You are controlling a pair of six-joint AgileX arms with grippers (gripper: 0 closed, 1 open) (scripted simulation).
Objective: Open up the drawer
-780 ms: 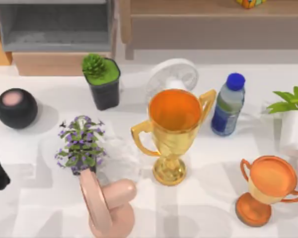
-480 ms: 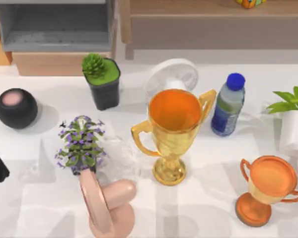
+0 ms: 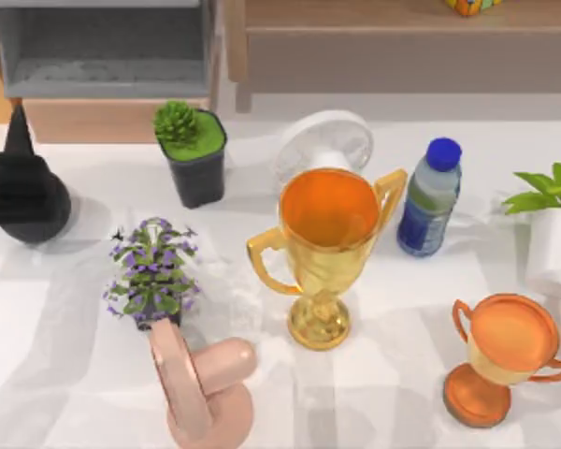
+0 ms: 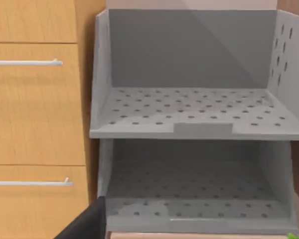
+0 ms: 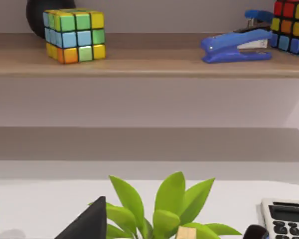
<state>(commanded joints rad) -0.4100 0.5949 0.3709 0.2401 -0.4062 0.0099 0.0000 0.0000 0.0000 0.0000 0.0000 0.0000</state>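
Left wrist view: grey bins (image 4: 189, 114) bare (perforated), drawer (image 4: 35, 104) beside.

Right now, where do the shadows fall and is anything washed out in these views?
Top view: soft grey shadows lie beside the gold trophy cup on the bright white table; the black left claw is a dark silhouette. Left wrist view: the lower grey perforated shelf is dimmer than the upper one.

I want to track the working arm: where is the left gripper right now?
The black left gripper is at the top view's left edge, over the black sphere, just before the grey-lined compartment.
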